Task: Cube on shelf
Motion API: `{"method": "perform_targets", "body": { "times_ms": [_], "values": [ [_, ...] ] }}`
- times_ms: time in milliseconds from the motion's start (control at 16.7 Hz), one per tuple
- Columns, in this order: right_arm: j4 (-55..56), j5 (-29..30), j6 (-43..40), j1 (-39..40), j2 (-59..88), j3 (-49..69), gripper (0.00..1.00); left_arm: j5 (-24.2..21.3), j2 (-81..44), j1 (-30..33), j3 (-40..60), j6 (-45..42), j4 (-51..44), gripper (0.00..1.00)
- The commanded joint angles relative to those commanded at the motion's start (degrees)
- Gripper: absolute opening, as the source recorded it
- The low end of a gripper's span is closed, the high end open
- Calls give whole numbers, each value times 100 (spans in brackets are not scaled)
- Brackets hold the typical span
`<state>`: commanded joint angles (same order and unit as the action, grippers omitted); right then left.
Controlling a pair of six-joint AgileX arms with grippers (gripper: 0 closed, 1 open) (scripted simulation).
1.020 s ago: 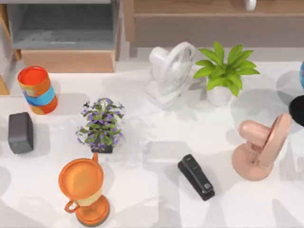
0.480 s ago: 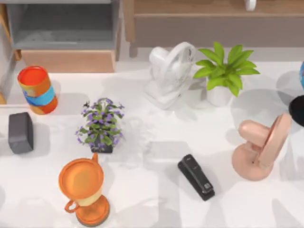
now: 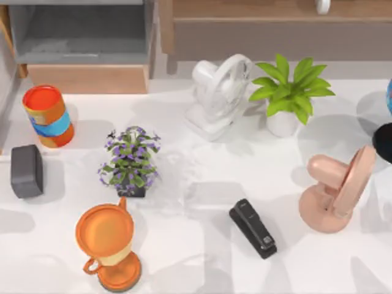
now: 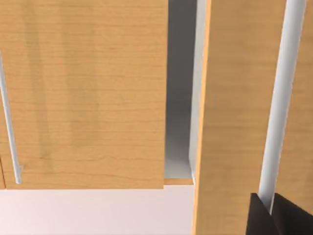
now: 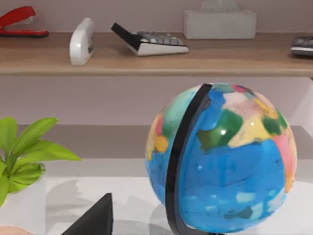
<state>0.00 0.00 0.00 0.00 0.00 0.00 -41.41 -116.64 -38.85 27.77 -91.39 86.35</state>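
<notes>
Shelf point(image 3: 269, 9) behind table point(image 3: 196, 208); stapler point(image 3: 252, 228) btwn trophy point(image 3: 107, 245) & fan point(image 3: 335, 191).

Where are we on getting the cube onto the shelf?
Done: nothing yet; the shelf carries a red stapler, calculator and tissue box, no cube among them. In hand: the left gripper is at the white handle of a wooden cabinet door standing ajar. The right gripper waits by the globe. Left: fetch the cube, set it on the shelf.

overhead view of table point(image 3: 202, 177); wrist views near shelf point(image 5: 146, 61), cabinet point(image 4: 88, 98)
</notes>
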Motion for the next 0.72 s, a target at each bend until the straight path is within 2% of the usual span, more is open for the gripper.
{"method": "perform_targets", "body": {
  "times_ms": [120, 720],
  "values": [
    [0, 0, 0, 0, 0, 0, 100, 0, 0, 0, 0, 0, 0, 0],
    [0, 0, 0, 0, 0, 0, 100, 0, 0, 0, 0, 0, 0, 75]
  ]
}}
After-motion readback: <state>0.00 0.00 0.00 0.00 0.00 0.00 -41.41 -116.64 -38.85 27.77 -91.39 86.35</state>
